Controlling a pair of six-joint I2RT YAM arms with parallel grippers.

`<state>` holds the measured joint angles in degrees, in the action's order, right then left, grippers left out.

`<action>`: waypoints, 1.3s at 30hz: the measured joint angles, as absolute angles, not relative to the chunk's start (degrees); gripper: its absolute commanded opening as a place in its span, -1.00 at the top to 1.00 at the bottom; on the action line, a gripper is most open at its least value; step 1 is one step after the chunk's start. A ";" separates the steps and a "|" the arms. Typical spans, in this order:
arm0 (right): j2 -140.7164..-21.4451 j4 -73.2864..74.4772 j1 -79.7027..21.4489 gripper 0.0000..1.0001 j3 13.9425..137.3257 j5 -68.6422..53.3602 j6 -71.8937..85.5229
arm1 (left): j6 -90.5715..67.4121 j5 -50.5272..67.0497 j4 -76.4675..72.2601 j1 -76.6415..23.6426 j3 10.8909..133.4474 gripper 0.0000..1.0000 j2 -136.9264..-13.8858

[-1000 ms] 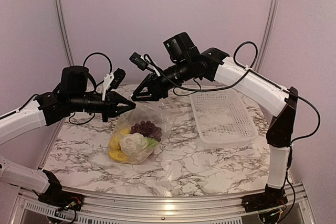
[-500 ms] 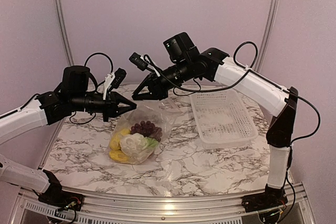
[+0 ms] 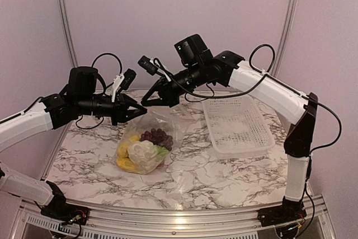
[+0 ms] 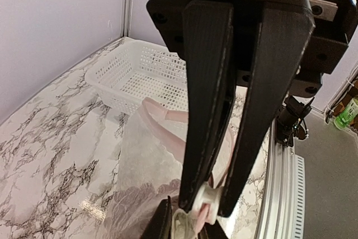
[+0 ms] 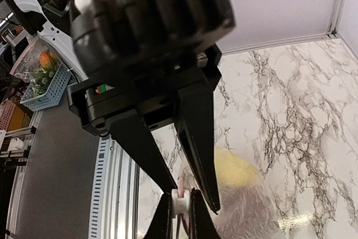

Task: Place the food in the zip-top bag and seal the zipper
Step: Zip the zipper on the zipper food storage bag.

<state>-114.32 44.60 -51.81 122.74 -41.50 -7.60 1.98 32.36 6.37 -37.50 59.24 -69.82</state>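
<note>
The zip-top bag (image 3: 168, 128) hangs to the table, holding purple grapes (image 3: 155, 136), white cauliflower (image 3: 141, 150) and a yellow piece (image 3: 123, 150); other food is hidden. My left gripper (image 3: 139, 111) is opening at the zipper's white slider (image 4: 208, 200), on the pink zip strip (image 4: 162, 130). My right gripper (image 3: 146, 102) meets it tip to tip and pinches the slider. In the right wrist view, my right gripper (image 5: 192, 198) holds the slider (image 5: 180, 201), and the yellow piece (image 5: 235, 166) shows through the bag.
A white lattice basket (image 3: 238, 124) stands on the marble table (image 3: 224, 172) to the right of the bag and shows empty; it also shows in the left wrist view (image 4: 140, 74). The aluminium table rail runs along the near edge.
My left arm has moved a little to the right, closer to the right gripper. The bag's mouth is drawn up slightly. The right arm has hardly moved.
</note>
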 measured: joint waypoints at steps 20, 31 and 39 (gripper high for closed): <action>-113.67 44.66 -51.92 1.00 122.34 -37.98 -7.81 | 1.48 32.21 6.90 -37.45 60.05 1.00 -69.80; -112.92 45.01 -50.76 1.00 119.55 -36.32 -7.09 | 2.33 28.49 9.37 -36.07 59.20 1.00 -66.70; -109.58 46.22 -47.20 1.00 111.92 -35.46 -7.09 | 4.47 27.33 11.07 -33.74 58.67 1.00 -64.64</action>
